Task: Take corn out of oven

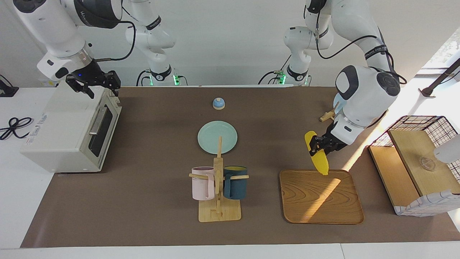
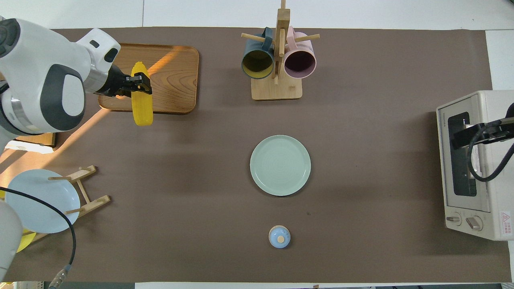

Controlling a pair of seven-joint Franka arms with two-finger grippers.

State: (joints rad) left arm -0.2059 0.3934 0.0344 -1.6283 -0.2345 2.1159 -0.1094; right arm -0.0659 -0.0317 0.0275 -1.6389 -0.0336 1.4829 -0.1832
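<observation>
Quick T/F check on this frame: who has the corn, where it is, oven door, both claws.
1. The left claw is shut on the smooth bright-yellow tapered corn cob. True.
2. The corn lies on the wire rack inside the boxy off-white toaster oven. False: it hangs in the air, its lower tip over the edge of the square wooden tray that lies far from the robots' bases.
3. The oven's dark glass door is shut. True.
4. The right claw holds the round pale-green plate. False: it is over the oven top and holds nothing; the plate sits at the table's middle.
5. A pink mug and a dark blue mug hang on the wooden mug rack. True.
</observation>
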